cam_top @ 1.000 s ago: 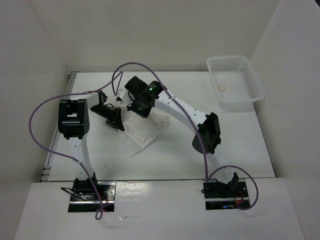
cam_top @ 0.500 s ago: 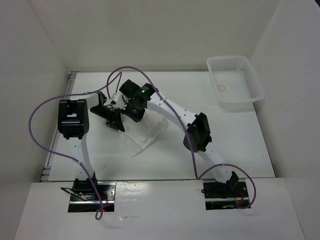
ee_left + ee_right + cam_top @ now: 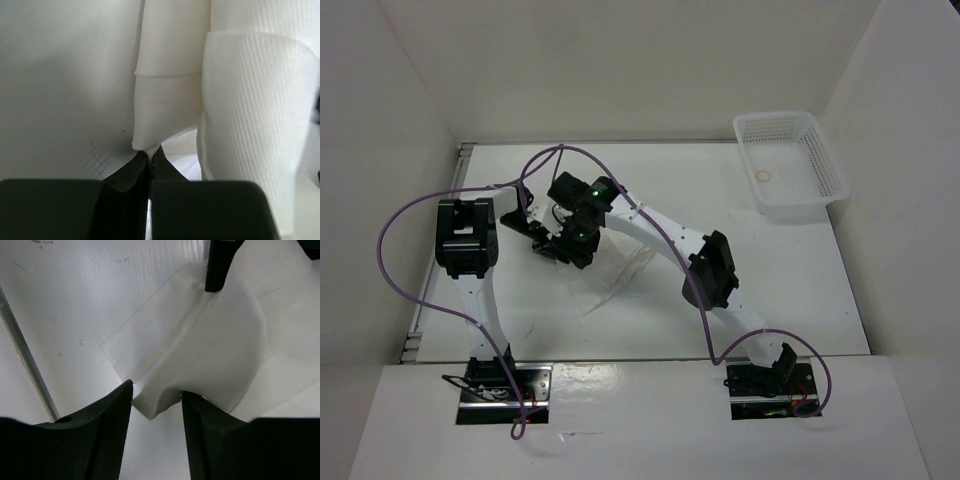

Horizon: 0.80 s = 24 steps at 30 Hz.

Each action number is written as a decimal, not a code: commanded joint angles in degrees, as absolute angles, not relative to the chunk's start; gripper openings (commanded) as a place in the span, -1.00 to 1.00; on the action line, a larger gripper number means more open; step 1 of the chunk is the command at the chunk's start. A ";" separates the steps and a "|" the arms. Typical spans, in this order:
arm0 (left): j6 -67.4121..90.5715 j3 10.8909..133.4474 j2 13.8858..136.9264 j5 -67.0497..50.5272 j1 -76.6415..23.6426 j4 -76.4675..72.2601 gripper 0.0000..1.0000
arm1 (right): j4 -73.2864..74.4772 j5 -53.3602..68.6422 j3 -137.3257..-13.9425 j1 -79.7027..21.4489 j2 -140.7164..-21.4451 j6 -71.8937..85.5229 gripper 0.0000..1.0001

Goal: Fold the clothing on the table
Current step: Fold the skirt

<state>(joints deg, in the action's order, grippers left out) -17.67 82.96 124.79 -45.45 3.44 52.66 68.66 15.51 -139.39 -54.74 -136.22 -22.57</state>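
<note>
The white, thin, pleated fabric garment [image 3: 620,275] is found on the matte white desk [image 3: 800,290], left of its middle and well apart from the right edge. Part of it is spread flat, and part is raised into a soft fold at its far-left end, where both arms are bent over it. The left hand [image 3: 149,156] is pressed together on a pinched point of the cloth, and ribbed folds are seen rising from that point. The right hand [image 3: 157,392] is held just beside it with its fingers [image 3: 105,425] apart. A drooping edge of the raised fold is seen between them but is not clamped. A white plastic mesh basket [image 3: 820,160] is set at the far right corner of the desk, and a small ring [image 3: 765,177] is seen inside it.
</note>
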 commanded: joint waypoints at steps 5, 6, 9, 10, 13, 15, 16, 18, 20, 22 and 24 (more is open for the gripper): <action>-18.98 81.91 124.45 -43.15 3.52 50.45 -0.98 | 70.58 15.21 -139.04 -54.93 -130.69 -24.79 0.71; -18.98 81.91 124.45 -43.15 3.52 50.45 -0.98 | 71.19 15.21 -139.04 -54.93 -130.69 -25.48 0.71; -18.98 81.39 124.45 -43.15 3.52 50.45 -0.98 | 70.40 12.58 -138.52 -54.93 -130.69 -24.26 0.74; -18.98 81.39 124.45 -43.15 3.52 50.45 -0.98 | 68.66 11.52 -138.52 -54.93 -130.69 -23.65 0.74; -18.98 81.39 124.45 -43.15 3.52 50.45 -0.98 | 66.46 7.83 -136.41 -54.93 -130.69 -22.16 0.74; -18.98 81.39 124.45 -43.15 3.52 50.45 -0.98 | 65.66 5.89 -135.62 -54.93 -131.22 -21.45 0.74; -18.98 81.39 124.45 -43.15 3.52 50.45 -0.98 | 64.35 5.11 -134.83 -54.93 -131.22 -20.92 0.74; -19.51 80.86 124.45 -43.15 3.52 50.45 -0.98 | 63.64 3.52 -134.03 -54.93 -132.01 -20.92 0.76; -19.51 80.86 123.93 -43.15 3.52 50.45 -0.98 | 62.50 2.99 -132.45 -54.93 -132.71 -20.30 0.76; -19.51 80.86 123.93 -43.15 3.52 50.45 -1.00 | 62.49 3.95 -132.45 -54.93 -133.51 -19.78 0.76; -19.51 80.86 123.40 -43.15 3.52 50.45 -1.00 | 63.19 6.67 -133.67 -54.93 -133.51 -19.78 0.76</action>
<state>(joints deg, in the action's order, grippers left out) -17.67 82.11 124.73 -46.28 3.44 52.47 65.89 5.28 -132.60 -54.74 -133.78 -20.99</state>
